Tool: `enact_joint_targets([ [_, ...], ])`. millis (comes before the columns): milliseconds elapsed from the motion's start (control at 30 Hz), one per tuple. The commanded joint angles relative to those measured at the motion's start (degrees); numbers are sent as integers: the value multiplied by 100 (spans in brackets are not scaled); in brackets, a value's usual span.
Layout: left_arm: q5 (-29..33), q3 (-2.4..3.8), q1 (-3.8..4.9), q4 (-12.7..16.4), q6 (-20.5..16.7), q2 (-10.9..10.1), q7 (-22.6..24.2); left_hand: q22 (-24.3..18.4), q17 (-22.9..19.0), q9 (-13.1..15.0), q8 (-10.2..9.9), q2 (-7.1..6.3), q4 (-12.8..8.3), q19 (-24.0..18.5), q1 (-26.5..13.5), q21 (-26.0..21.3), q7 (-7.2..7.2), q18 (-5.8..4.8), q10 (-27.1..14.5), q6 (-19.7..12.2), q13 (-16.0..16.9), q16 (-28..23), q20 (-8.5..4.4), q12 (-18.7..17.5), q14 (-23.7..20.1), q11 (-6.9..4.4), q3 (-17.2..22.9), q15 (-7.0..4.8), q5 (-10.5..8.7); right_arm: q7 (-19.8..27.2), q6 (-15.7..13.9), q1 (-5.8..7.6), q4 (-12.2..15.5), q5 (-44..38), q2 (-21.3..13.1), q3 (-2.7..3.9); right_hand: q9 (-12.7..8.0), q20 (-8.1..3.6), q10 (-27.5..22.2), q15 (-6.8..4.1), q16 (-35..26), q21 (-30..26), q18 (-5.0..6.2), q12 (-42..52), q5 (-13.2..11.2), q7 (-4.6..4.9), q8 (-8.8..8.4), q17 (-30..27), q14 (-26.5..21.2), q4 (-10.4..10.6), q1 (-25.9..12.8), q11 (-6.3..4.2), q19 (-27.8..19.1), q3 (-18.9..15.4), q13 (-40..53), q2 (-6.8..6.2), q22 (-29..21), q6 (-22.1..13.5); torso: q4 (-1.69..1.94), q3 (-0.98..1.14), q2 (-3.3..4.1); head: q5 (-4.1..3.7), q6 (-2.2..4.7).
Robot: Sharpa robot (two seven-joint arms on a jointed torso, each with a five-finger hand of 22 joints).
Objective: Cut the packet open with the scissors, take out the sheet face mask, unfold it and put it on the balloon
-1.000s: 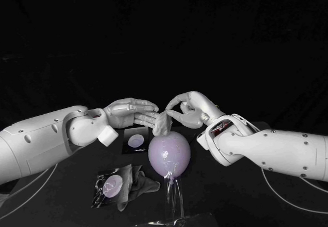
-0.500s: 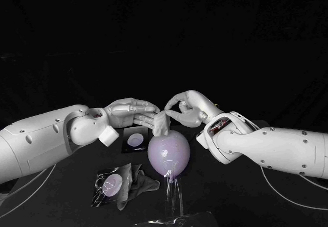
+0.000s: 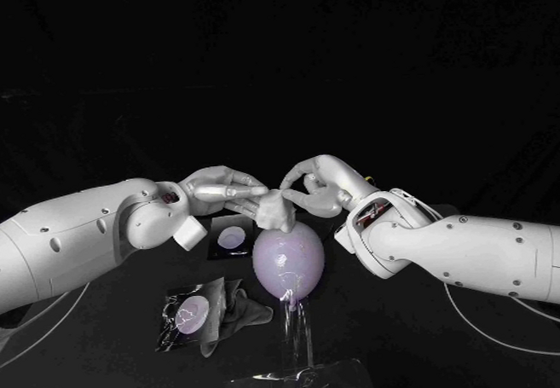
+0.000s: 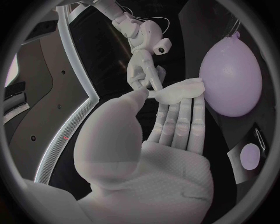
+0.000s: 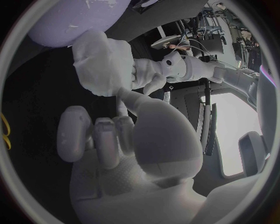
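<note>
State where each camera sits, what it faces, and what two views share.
Head view: on the robot's head, looking down at the balloon; left arm and right arm show.
Left wrist view: behind the left robot hand, facing its palm and the mask.
Right wrist view: behind the right robot hand, facing the mask.
Shared: both wrist views show the mask and balloon.

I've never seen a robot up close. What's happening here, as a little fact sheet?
Held thing: sheet mask, bunched, not spread
Left hand: part open, fingers against one end of the sheet mask
Right hand: pinches the other end
Balloon: lilac, on a clear stand, right below the sheet mask
Packet: on the table beside the stand, looks opened
Stage: sheet mask out, not yet on the balloon
</note>
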Motion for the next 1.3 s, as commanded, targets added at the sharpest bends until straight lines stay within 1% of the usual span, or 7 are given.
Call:
enact_joint_targets([
  [33, -344, 6, 4, 19, -413, 14, 98, -6, 31, -39, -59, 44, -8, 82, 115, -47, 192, 104, 73, 102, 12, 46, -6, 46, 73, -19, -39, -21, -13, -63, 115, 5, 0, -126, 8, 6, 272, -10, 323, -52, 31, 22, -46, 30, 14, 4, 20, 1510, 599, 3, 21, -30, 40, 27, 1144, 21, 1058, 33, -2, 1, -1, 2, -3],
  [300, -338, 6, 4, 21, -447, 23, 159, 0, 105, -139, -122, 379, -71, 205, 550, -81, 83, 103, 205, 362, 3, 115, -60, 82, 140, -108, 224, -92, -12, -74, 157, 5, -11, -128, 20, 6, 276, -10, 330, -53, 31, 32, -48, 40, 14, 3, 27, 1510, 599, -3, 18, -31, 44, 32, 1152, 16, 1061, 33, -2, 2, 0, 8, -13],
  [333, -328, 6, 4, 20, -443, 25, 173, 3, 118, -148, -108, 546, -101, 228, 691, -85, 20, 103, 284, 471, 4, 120, -77, 98, 137, -154, 372, -116, -12, -76, 164, 6, -13, -129, 22, 6, 276, -10, 330, -53, 31, 32, -48, 40, 14, 3, 27, 1510, 599, -3, 18, -31, 44, 32, 1152, 16, 1061, 33, -2, 2, 0, 8, -13],
  [500, -258, 6, 4, 15, -403, 32, 226, 6, 137, -164, -112, 669, -129, 252, 802, -95, -42, 99, 400, 600, -4, 117, -99, 99, 117, -200, 511, -133, -12, -89, 191, 6, -24, -130, 31, 6, 276, -10, 330, -53, 31, 32, -48, 40, 14, 3, 27, 1510, 599, -3, 18, -31, 44, 32, 1152, 16, 1061, 33, -2, 1, 0, 10, -14],
  [967, -212, 6, 4, 21, -153, 38, 271, 11, 162, -173, -131, 698, -178, 264, 856, -109, -96, 92, 512, 712, -21, 111, -113, 58, 92, -235, 573, -142, -16, -104, 198, 7, -53, -144, 48, 6, 281, -12, 335, -55, 31, 22, -46, 46, 14, 2, 38, 1510, 599, -12, 10, -32, 40, 41, 1157, 7, 1058, 32, -1, 0, 1, 10, -27],
  [1267, -210, 6, 4, 16, -83, 36, 253, 6, 183, -217, -241, 634, -140, 258, 779, -137, -65, 90, 467, 679, -40, 106, -104, -48, 72, -205, 546, -129, -16, -101, 191, 7, -53, -146, 48, 6, 281, -12, 335, -55, 31, 22, -46, 46, 14, 2, 38, 1510, 599, -12, 10, -32, 40, 41, 1157, 7, 1058, 32, -2, 2, -1, 10, -32],
  [1300, -210, 6, 4, 14, -87, 36, 244, 4, 191, -239, -294, 568, -107, 256, 718, -149, -34, 90, 434, 651, -42, 107, -98, -87, 69, -181, 509, -120, -17, -100, 189, 7, -51, -146, 47, 6, 284, -13, 335, -55, 31, 29, -47, 45, 14, 1, 42, 1510, 599, -14, 7, -33, 43, 45, 1157, 6, 1060, 31, -3, 3, -1, 9, -30],
])
